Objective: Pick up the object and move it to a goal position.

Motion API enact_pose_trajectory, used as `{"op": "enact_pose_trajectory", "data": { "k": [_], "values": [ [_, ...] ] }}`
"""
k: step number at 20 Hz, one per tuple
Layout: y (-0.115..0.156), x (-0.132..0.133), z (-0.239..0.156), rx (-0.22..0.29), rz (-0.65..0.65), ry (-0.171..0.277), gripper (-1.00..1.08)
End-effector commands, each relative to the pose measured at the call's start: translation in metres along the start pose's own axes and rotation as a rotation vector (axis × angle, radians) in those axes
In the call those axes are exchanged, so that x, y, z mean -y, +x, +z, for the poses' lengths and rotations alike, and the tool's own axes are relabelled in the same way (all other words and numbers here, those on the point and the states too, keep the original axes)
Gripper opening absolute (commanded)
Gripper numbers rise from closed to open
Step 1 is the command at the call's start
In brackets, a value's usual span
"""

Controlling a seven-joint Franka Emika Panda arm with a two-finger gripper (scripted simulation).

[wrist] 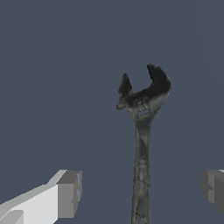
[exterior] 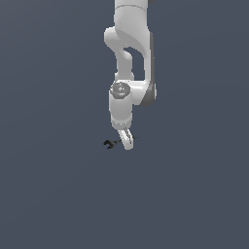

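Wrench lies on a plain slate-grey surface, its dark handle running between the two grey pads of the gripper, its forked head pointing toward 12 o'clock in the wrist view. The fingers stand wide apart, one on each side of the handle with bare floor showing between each pad and the metal, and they hold nothing. Seen from the exterior view, the white arm hangs straight down from 12 o'clock, and the gripper sits low over the wrench, whose forked end juts out toward 9 o'clock from the fingertips while a thin sliver of handle shows at 3 o'clock. Whether the fingertips touch the floor cannot be told. The grey ground spreads unbroken on all sides of the tool, and only the arm's own wrist and hand stand above it.
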State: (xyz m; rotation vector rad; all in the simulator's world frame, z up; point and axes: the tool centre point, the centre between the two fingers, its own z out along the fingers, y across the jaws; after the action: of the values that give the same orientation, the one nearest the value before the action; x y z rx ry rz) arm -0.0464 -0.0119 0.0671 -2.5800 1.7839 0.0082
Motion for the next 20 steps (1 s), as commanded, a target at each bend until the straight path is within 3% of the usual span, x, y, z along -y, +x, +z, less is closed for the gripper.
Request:
{"op": "enact_pose_trajectory", "data": {
  "k": [1,9,20],
  "values": [
    [0.0,-0.003,0.003,-0.002,0.05,0.0,1.0],
    [0.0,-0.007,0.009,-0.007,0.135,-0.001,1.0],
    [0.0,-0.008,0.025,-0.007,0.139,-0.001,1.0]
  ]
}}
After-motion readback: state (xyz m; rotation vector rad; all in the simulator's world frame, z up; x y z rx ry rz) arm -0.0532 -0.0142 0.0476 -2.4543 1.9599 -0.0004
